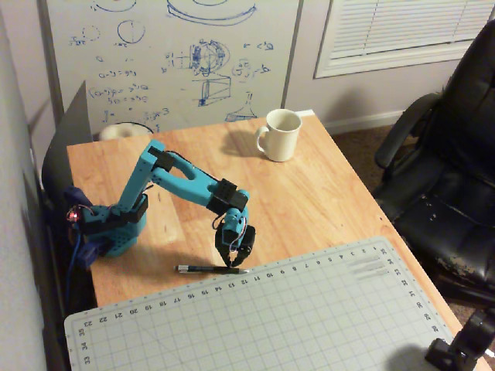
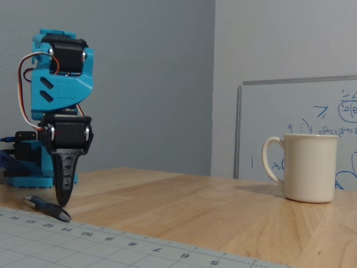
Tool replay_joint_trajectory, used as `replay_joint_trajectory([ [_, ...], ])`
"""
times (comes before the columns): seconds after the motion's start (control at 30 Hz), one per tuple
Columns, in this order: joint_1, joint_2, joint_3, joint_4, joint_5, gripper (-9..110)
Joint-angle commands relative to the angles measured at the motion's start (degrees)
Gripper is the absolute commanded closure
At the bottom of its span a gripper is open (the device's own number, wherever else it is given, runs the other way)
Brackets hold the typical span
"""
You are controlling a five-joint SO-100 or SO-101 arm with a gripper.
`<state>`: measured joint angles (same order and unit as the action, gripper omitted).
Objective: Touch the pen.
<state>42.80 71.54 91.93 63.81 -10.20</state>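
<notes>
The pen [image 1: 203, 269] is thin and dark and lies flat on the wooden table just behind the cutting mat's far edge. It also shows in a fixed view [image 2: 44, 205] low at the left. My blue arm reaches down from its base at the left. My gripper [image 1: 231, 263] points straight down with its black fingertips together on the pen's right end. In the low fixed view the gripper [image 2: 63, 203] tip rests on the pen. The jaws look shut, with nothing held between them.
A white mug [image 1: 280, 134] stands at the table's far side, and shows at the right in the low fixed view [image 2: 304, 167]. A grey cutting mat [image 1: 309, 325] covers the near part. A whiteboard [image 1: 170, 54] stands behind, a black office chair [image 1: 448, 193] at the right.
</notes>
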Motion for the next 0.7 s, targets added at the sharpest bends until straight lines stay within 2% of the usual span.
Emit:
replay_joint_trajectory([
  [0.0,0.35,2.90,-5.80,-0.62,-0.44,101],
  [0.67,0.97,-0.88,-5.80,-0.62,-0.44,101],
])
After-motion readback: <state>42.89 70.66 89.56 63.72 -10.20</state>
